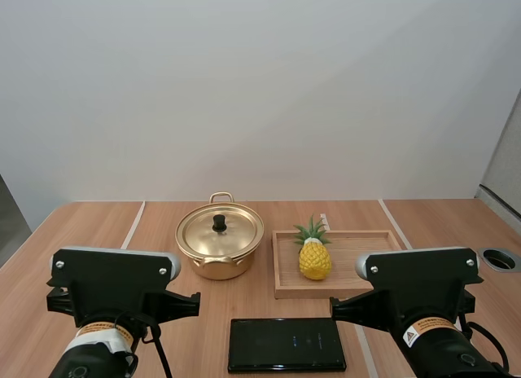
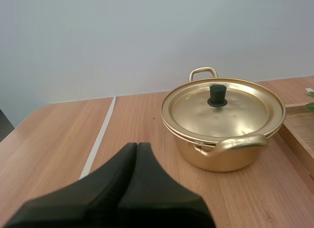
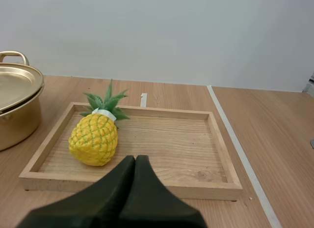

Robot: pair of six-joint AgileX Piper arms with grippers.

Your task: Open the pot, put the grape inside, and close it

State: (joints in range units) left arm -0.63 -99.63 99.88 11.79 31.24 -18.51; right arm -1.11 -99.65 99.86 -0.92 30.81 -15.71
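I find the pot (image 1: 220, 246) standing left of centre in the high view, its lid (image 2: 222, 106) seated flat with the black knob (image 2: 217, 95) upright. No grape is visible; a pineapple (image 1: 314, 254) lies at the left end of the wooden tray (image 1: 366, 260), just right of the pot. With the lid on, I cannot tell whether a grape is already inside or none was ever supplied.

My left gripper (image 2: 137, 148) has its fingers pressed together on nothing, short of the pot. My right gripper (image 3: 135, 161) is likewise closed and empty, at the near rim of the tray.

Risks, in my judgement: the knob is small and smooth, so an off-centre pinch could slip or tilt the lid against the rim. The pot's handles (image 2: 240, 142) project, and a low approach could nudge the pot. The pineapple could be mistaken for the fruit named.

A black slab (image 1: 286, 344) lies at lower centre, between the arms.
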